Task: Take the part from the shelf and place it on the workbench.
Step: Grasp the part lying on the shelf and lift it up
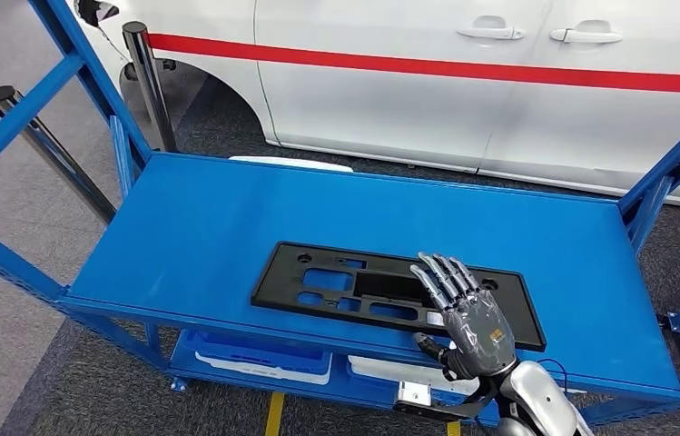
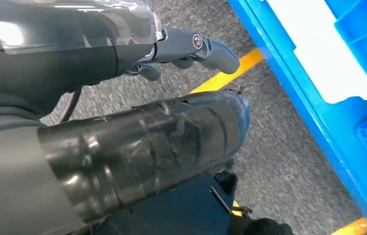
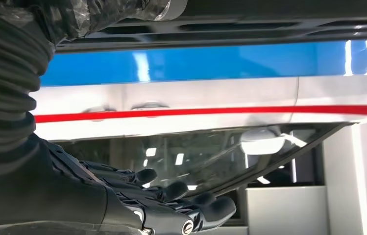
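Observation:
A flat black part (image 1: 336, 282) with several cutouts lies on the blue shelf (image 1: 191, 218), near its front edge. My right hand (image 1: 468, 318) hovers over the part's right end with its fingers stretched out and apart, and the thumb (image 1: 428, 345) sits at the part's front edge. It holds nothing. The right wrist view has the white car with its red stripe beyond the outstretched fingers (image 3: 171, 205). My left hand (image 2: 137, 142) hangs beside the shelf frame above the floor, fingers apart and holding nothing.
A white car (image 1: 408, 82) with a red stripe stands close behind the shelf. Blue uprights (image 1: 91, 64) frame both ends. Two metal posts (image 1: 150, 82) stand at the back left. Blue bins (image 1: 263, 359) sit on the lower level, over a yellow floor line (image 1: 273, 413).

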You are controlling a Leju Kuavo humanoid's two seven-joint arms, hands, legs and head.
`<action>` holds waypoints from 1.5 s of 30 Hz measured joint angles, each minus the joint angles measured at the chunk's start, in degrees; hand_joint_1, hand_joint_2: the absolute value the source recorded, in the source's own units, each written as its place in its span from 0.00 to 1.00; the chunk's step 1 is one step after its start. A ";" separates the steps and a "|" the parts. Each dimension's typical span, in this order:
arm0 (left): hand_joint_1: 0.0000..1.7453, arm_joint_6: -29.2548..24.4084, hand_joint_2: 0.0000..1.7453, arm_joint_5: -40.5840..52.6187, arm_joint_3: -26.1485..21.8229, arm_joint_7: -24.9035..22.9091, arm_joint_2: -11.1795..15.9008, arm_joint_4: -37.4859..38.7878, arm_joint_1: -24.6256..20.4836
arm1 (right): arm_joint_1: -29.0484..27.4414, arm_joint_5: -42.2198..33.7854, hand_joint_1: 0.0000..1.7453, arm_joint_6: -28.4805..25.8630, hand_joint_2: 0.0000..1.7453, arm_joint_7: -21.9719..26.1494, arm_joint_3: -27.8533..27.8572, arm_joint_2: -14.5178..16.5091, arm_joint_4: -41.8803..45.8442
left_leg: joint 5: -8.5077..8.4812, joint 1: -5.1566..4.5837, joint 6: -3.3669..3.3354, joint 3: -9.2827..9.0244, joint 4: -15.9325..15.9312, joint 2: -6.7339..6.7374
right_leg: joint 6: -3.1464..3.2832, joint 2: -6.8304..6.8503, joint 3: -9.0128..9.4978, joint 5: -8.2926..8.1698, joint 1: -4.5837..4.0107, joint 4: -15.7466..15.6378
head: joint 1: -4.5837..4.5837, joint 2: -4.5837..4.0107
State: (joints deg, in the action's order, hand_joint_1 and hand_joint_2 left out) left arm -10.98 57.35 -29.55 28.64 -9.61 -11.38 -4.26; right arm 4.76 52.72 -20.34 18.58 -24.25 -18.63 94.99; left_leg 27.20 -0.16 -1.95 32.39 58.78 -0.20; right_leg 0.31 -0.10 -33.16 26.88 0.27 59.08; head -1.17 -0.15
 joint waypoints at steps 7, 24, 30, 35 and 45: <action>0.00 -1.32 0.00 0.91 0.95 -0.94 -0.38 0.00 -0.26 | 2.77 -0.69 0.00 0.82 1.00 -0.67 -1.53 -1.89 -1.41 | -1.05 0.47 -1.22 -0.63 -1.73 0.10 | -1.93 0.08 -5.36 5.96 0.52 11.27 | -0.09 0.00; 0.00 -1.26 0.00 2.12 1.52 -1.39 -0.66 0.01 -0.50 | 6.49 -14.14 0.00 10.89 1.00 2.01 -5.08 -4.80 -1.74 | 7.76 0.72 1.80 7.09 15.83 -0.10 | 0.50 0.07 -0.92 -0.37 0.63 0.37 | -0.05 0.00; 0.00 -1.09 0.00 2.19 1.52 -1.41 -0.66 0.01 -0.56 | 7.29 -16.42 0.00 11.77 1.00 2.40 -5.68 -4.78 -1.74 | 0.74 0.66 0.92 2.76 5.89 -0.10 | 0.48 -0.01 -0.67 -0.26 0.35 0.43 | -0.05 0.00; 0.00 -1.06 0.00 2.21 1.55 -1.43 -0.67 0.00 -0.62 | 7.53 -16.61 0.00 11.96 1.00 2.43 -5.77 -4.76 -1.74 | -0.03 0.47 0.58 1.47 2.90 -0.10 | 0.29 -0.01 -0.73 -0.24 0.25 0.49 | -0.06 0.00; 0.00 -0.92 0.00 2.78 1.94 -1.96 -0.94 0.01 -0.67 | 9.89 -17.40 0.00 15.89 1.00 0.00 -6.84 -6.13 -4.73 | -0.53 0.38 -0.82 -0.15 -0.59 -0.13 | -2.40 0.11 -3.83 0.57 1.08 6.15 | -0.15 0.00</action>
State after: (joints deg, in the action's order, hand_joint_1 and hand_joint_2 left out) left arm -11.90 60.13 -27.61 26.68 -10.55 -11.37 -4.93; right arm 14.64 35.33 -4.45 18.58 -31.08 -24.76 90.25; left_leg 26.68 0.21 -2.77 32.24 58.19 -0.32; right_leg -2.09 0.01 -36.99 27.45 1.34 65.23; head -1.32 -0.15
